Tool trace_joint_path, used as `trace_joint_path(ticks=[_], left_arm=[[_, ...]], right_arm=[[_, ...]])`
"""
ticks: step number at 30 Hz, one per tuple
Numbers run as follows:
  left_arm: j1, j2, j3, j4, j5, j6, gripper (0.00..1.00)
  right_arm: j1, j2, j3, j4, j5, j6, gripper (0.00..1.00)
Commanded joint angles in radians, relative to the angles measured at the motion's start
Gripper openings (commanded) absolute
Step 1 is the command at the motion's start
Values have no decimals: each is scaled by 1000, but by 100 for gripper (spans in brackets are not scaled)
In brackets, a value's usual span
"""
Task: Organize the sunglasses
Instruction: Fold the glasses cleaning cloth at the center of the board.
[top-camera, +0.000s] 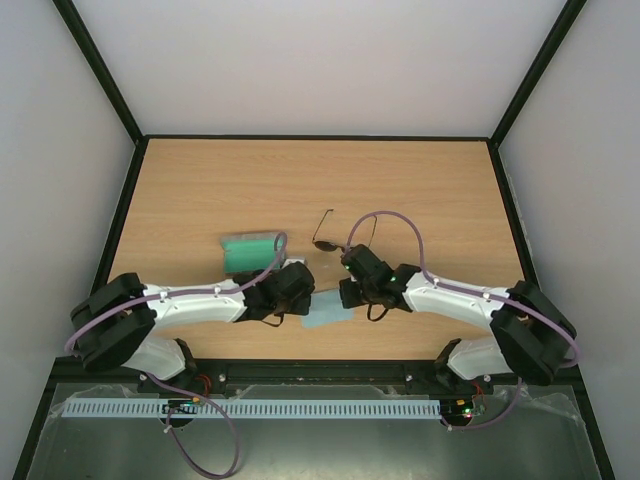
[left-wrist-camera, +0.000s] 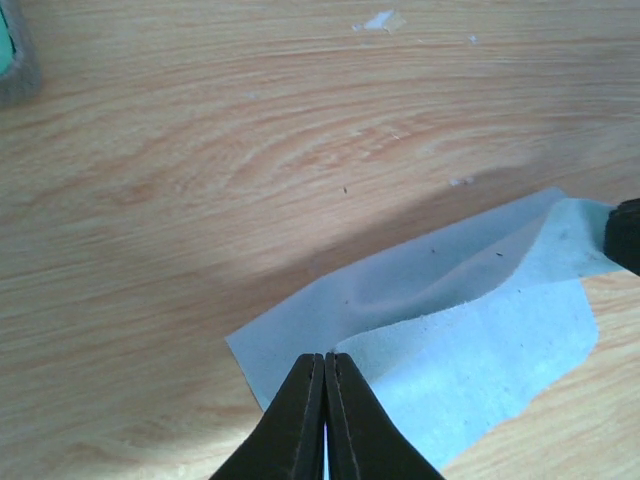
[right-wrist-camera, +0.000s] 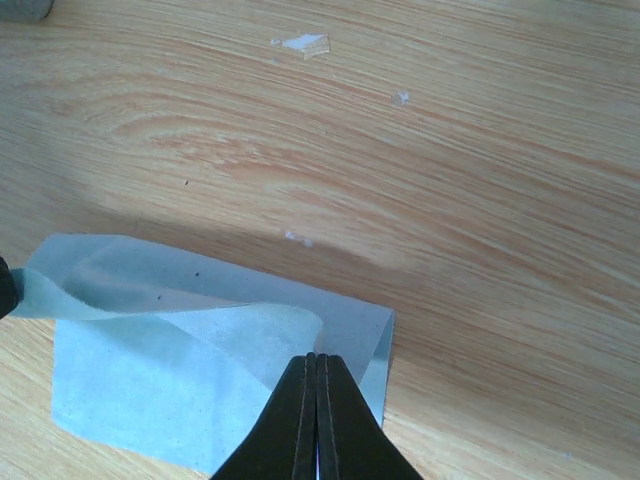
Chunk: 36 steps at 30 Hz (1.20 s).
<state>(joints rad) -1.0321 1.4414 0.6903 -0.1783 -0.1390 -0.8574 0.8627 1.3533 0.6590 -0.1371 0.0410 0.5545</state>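
Observation:
The sunglasses (top-camera: 334, 236) lie open on the wooden table behind the right gripper, with nothing holding them. They are out of both wrist views. The light blue cloth (top-camera: 328, 311) lies between the two grippers, partly folded over itself. My left gripper (top-camera: 303, 290) is shut on a lifted edge of the cloth (left-wrist-camera: 480, 350); its tips (left-wrist-camera: 326, 358) meet at the fold. My right gripper (top-camera: 346, 293) is shut on the opposite lifted edge (right-wrist-camera: 150, 370), tips (right-wrist-camera: 317, 358) together. The open grey case (top-camera: 250, 252) with green lining sits left of the sunglasses.
The case's corner shows at the top left of the left wrist view (left-wrist-camera: 12, 62) and of the right wrist view (right-wrist-camera: 25, 8). Small white specks (right-wrist-camera: 305, 44) lie on the wood. Black rails (top-camera: 125, 215) border the table.

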Motion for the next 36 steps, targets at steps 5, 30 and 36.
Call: trace_joint_path(ticks=[5,30,36], left_arm=[[-52,-42,-25,-36,-6,-56,2],[-114,-29,-63,-14,15,-110,2],[-120,-24,-61,-12,15,-112,2]], right_arm=[[37,-50,-29,-83,41,37,1],[87,-66,-65,-97,89,67,2],[92,-58,-73,-89,82,69,1]])
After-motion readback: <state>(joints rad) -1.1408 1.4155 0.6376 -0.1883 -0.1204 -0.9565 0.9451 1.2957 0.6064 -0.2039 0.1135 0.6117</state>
